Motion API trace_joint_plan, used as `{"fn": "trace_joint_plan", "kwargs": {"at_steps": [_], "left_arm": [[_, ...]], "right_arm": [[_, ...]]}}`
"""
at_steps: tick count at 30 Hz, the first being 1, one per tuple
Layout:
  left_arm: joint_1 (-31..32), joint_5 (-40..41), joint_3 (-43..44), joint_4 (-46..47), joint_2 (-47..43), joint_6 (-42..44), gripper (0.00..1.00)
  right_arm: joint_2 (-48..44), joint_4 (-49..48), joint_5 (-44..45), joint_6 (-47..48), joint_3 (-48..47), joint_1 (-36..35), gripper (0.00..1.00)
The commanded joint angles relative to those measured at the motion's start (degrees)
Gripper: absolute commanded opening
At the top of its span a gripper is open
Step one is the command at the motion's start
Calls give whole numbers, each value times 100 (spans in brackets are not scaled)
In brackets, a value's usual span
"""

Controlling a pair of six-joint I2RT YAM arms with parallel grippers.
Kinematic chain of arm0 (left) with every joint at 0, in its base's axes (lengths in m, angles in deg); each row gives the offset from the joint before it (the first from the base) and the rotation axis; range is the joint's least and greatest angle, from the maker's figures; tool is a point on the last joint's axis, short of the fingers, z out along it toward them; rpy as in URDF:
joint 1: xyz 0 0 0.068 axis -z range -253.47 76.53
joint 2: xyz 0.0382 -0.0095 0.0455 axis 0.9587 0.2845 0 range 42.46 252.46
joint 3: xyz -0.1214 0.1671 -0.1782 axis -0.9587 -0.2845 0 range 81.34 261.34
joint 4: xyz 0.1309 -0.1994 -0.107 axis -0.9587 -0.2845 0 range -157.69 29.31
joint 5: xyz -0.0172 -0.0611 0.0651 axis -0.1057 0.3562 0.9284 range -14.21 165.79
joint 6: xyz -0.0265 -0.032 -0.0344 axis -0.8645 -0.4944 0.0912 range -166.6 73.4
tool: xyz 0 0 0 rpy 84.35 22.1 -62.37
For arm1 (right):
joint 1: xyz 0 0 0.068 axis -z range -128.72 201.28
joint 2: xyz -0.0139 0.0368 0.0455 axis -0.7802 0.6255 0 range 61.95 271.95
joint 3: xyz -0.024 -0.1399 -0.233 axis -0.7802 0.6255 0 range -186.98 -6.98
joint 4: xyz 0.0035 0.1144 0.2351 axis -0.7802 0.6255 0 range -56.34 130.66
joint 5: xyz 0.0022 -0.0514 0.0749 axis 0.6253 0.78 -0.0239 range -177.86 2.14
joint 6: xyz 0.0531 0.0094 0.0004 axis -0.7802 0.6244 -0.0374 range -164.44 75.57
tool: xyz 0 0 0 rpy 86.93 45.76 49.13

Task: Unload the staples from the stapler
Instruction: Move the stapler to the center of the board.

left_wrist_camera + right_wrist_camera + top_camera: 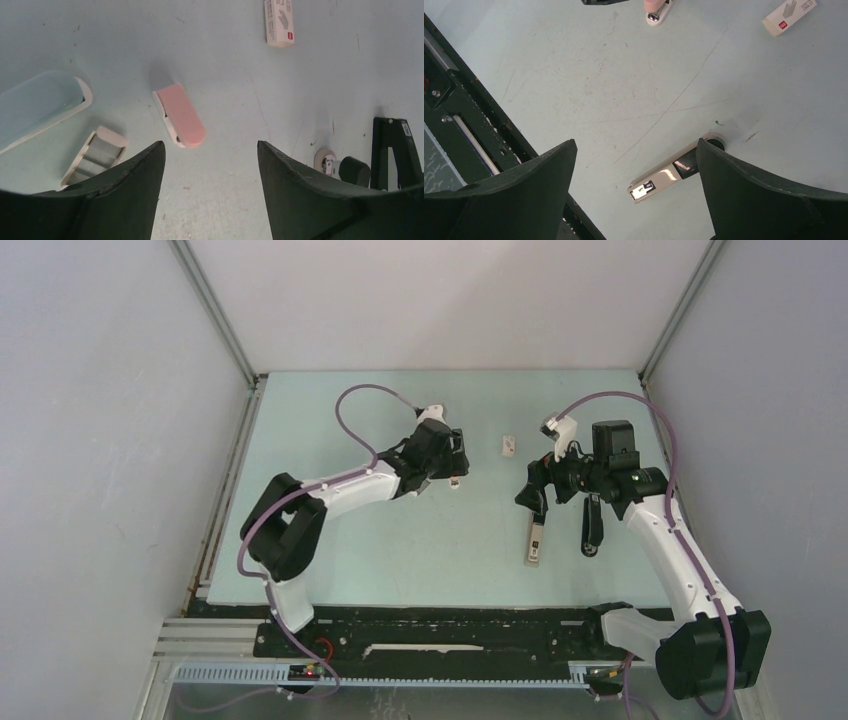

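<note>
The stapler (674,172) is long, slim and silver with a black end. It lies flat on the pale green table, right of centre in the top view (535,542). My right gripper (634,142) is open and empty, hovering above the stapler's black end, which its right finger (749,190) partly hides. It also shows in the top view (535,498). My left gripper (210,145) is open and empty above the pink stapler, further left in the top view (452,468). The stapler's round end shows at the right of the left wrist view (327,161). No loose staples show.
A pink stapler (180,115), a light-blue stapler (40,107) and a small open cream box with grey contents (95,155) lie near my left gripper. A white staple box (509,447) sits mid-table. An all-black stapler (593,525) lies right of the silver one.
</note>
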Motion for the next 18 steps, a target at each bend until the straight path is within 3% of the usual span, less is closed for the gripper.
{"fn": "trace_joint_plan", "kwargs": {"at_steps": [1, 8, 18], "left_arm": [[118, 655, 643, -226, 282, -403, 72], [243, 1121, 1015, -575, 770, -490, 67], [284, 1249, 1386, -871, 1253, -430, 50]], "right_arm": [[0, -194, 63, -111, -201, -17, 100], [-9, -212, 71, -149, -196, -24, 100], [-38, -212, 63, -159, -197, -6, 100]]}}
